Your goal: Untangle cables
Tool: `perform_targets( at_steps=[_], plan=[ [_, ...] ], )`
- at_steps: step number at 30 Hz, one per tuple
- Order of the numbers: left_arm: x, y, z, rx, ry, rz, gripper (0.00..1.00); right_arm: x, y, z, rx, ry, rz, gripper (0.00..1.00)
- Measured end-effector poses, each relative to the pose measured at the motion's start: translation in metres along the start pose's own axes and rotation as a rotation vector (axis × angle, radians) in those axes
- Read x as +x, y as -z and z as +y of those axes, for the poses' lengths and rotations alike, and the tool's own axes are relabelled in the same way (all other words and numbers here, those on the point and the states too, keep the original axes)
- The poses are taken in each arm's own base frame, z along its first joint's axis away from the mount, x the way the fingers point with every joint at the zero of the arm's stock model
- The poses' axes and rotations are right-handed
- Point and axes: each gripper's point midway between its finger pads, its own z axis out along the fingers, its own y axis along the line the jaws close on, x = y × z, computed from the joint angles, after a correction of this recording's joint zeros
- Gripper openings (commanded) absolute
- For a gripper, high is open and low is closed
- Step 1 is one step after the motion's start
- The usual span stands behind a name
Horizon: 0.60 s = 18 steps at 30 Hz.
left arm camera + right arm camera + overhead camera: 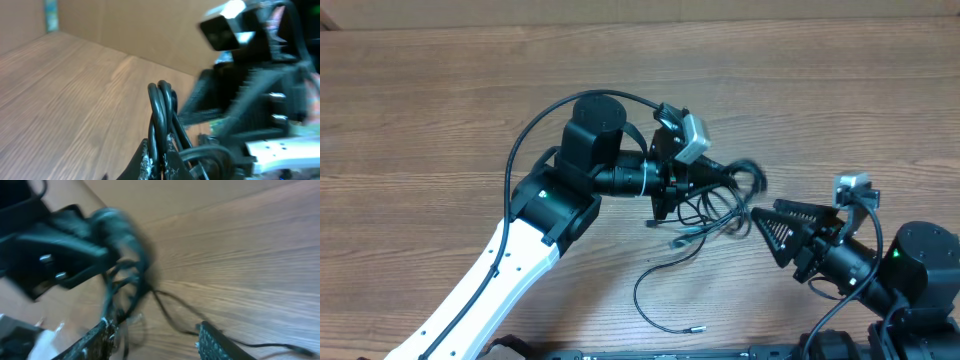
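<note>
Left wrist view puts the nearest thing first: the left gripper (161, 157) is pinched tight on the cables (161, 107), and two black loops stand upright side by side out of its jaws. In the right wrist view the right gripper (155, 330) has its jaws apart with nothing clamped, and blurred cords hang just beside one finger (102, 335). From overhead we see one tangle raised at the left gripper's tip, between the two grippers, and one loose tail (650, 290) curving away over the table (440, 90) to a small plug (696, 327). We judge the job barely begun: one tail lies free, the rest is knotted. We count two grippers, one tangle and one clear plug, with perhaps a second, silvery one under the tangle; the cords inside it we cannot count
</note>
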Motion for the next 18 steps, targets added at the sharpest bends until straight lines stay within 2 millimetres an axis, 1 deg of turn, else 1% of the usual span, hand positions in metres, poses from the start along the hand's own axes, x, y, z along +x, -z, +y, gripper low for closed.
perform_targets(
  at_steps=[4,8,14,15,16,18],
  plan=[
    [0.0,0.001,0.007,-0.037,0.001,-0.001,0.04,0.006,0.0,0.003,-0.021,0.01,0.024,0.54],
    [0.0,0.001,0.006,-0.031,-0.003,-0.001,0.04,0.002,0.0,0.006,-0.032,0.035,0.012,0.55],
    [0.002,-0.001,-0.013,0.073,-0.021,0.005,0.05,-0.017,0.001,0.01,-0.036,0.101,-0.066,0.54],
    [-0.001,-0.002,-0.022,0.114,-0.042,-0.004,0.04,-0.021,0.001,0.006,-0.014,0.105,-0.081,0.54],
    [-0.002,-0.003,-0.024,0.125,-0.045,-0.005,0.04,-0.021,0.001,0.005,-0.008,0.103,-0.083,0.54],
    [-0.014,-0.003,-0.033,0.167,-0.112,-0.052,0.04,-0.021,-0.003,-0.002,0.019,0.088,-0.073,0.52]
  ],
)
